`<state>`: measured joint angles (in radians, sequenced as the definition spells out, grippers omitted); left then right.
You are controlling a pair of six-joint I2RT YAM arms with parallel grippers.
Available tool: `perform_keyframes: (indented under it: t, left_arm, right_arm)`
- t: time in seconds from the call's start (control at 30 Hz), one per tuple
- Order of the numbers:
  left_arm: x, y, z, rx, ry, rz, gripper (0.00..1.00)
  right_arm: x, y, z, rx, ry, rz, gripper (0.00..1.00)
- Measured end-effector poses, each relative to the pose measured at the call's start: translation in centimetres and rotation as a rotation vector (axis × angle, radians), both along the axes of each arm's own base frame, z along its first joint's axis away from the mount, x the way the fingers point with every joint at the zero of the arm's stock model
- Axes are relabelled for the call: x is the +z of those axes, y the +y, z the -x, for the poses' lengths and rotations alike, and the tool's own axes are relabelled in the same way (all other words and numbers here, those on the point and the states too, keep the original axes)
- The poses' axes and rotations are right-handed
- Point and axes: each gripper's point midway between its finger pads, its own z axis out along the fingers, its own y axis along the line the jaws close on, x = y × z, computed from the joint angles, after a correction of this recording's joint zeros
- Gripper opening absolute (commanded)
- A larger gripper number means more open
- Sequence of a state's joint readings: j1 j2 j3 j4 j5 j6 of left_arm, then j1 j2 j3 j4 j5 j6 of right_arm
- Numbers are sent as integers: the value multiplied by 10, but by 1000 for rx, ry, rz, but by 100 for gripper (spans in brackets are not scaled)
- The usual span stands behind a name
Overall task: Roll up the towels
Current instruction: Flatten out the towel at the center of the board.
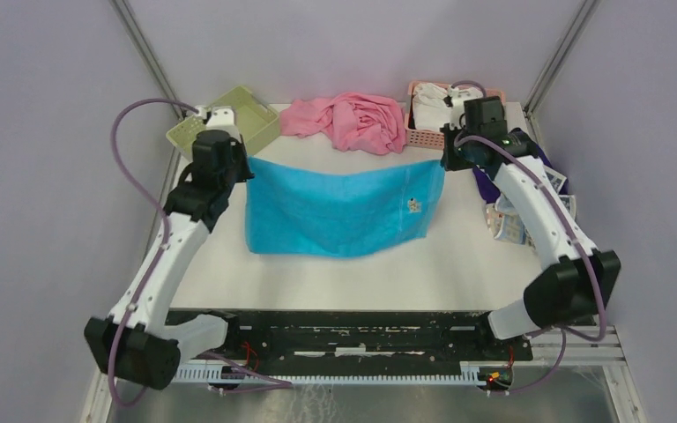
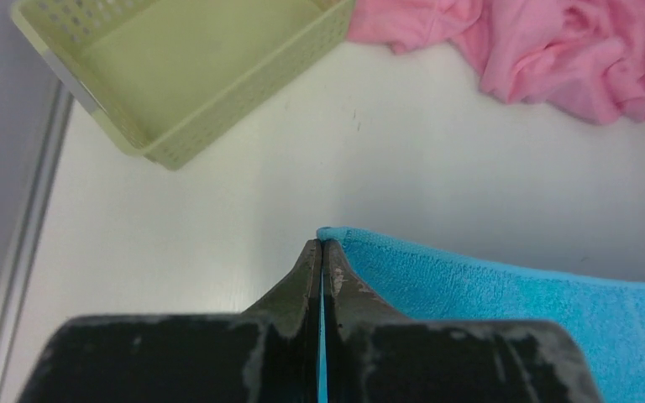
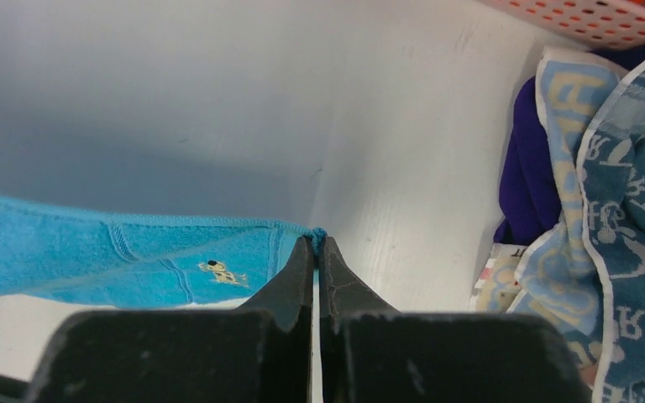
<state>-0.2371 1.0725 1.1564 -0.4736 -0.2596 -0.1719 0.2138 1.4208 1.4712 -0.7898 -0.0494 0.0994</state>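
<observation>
A bright blue towel (image 1: 339, 211) with a small embroidered animal hangs stretched between both arms above the table, its lower edge clear of the surface. My left gripper (image 2: 322, 243) is shut on the towel's (image 2: 504, 302) left top corner; blue cloth shows between the jaws. My right gripper (image 3: 317, 239) is shut on the right top corner of the same towel (image 3: 117, 260). More towels lie heaped at the right table edge: a printed blue and white one (image 3: 630, 218) and a cream one with lettering (image 1: 511, 225), partly hidden behind my right arm.
A green basket (image 1: 234, 115) stands at the back left. A crumpled pink cloth (image 1: 357, 119) lies at the back centre. A pink basket (image 1: 427, 132) holding a white cloth (image 1: 427, 106) is at the back right. A dark purple cloth (image 3: 529, 168) lies under the printed towels.
</observation>
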Motion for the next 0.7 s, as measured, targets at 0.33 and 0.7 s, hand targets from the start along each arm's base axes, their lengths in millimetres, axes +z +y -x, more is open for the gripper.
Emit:
perform_keyframes:
  t: [0.33, 0.7]
  left_arm:
    - [-163, -17, -85, 31, 359, -41, 3]
    - [-171, -20, -146, 5, 292, -43, 3]
  right_arm:
    - [-123, -16, -81, -48, 162, 219, 1]
    - [-135, -20, -129, 6, 52, 320, 1]
